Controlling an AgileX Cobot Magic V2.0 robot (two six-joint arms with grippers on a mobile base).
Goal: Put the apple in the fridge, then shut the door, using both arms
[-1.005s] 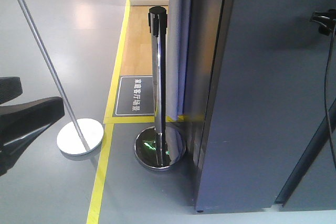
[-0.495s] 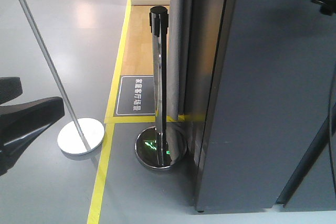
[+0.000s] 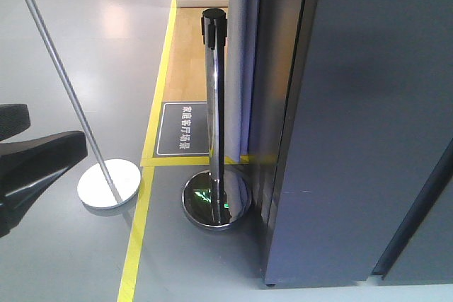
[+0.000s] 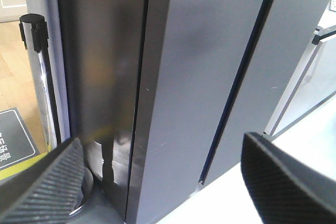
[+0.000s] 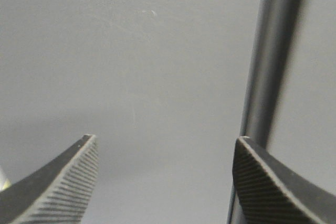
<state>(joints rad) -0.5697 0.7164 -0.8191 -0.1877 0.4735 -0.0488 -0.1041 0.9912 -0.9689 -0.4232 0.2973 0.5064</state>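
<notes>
The fridge (image 3: pixel 354 125) is filling the right half of the front view, its dark grey outside facing the camera and its door (image 3: pixel 340 175) sitting shut — no white interior is showing in any view. A thin dark seam is running diagonally at the lower right of that frame, between the door and the next grey panel (image 3: pixel 432 245).

In the left wrist view the left claw (image 4: pixel 163 182) is standing wide, its two ribbed black fingers (image 4: pixel 44 182) sitting at the lower left and lower right corners with nothing between them. Beyond them the fridge's shadowed side and its lighter grey door front (image 4: pixel 199 77) are rising through the middle of the frame.

In the right wrist view the right claw (image 5: pixel 163 179) is also spread wide and holding nothing, its fingers (image 5: pixel 63 177) sitting low at either side — a flat grey fridge surface (image 5: pixel 131 51) is filling the frame very close behind them, with a dark vertical seam at the upper right.

The apple is not appearing in any view, so its place cannot be told.

At the centre of the front view a chrome stanchion post (image 3: pixel 214 118) with a black cap is standing on a round base just beside the fridge's left edge. A second thin pole (image 3: pixel 64 83) is leaning across the upper left down to a flat disc base. Yellow floor tape (image 3: pixel 152 139) is running down the grey floor beside a dark floor sign (image 3: pixel 182 129).
</notes>
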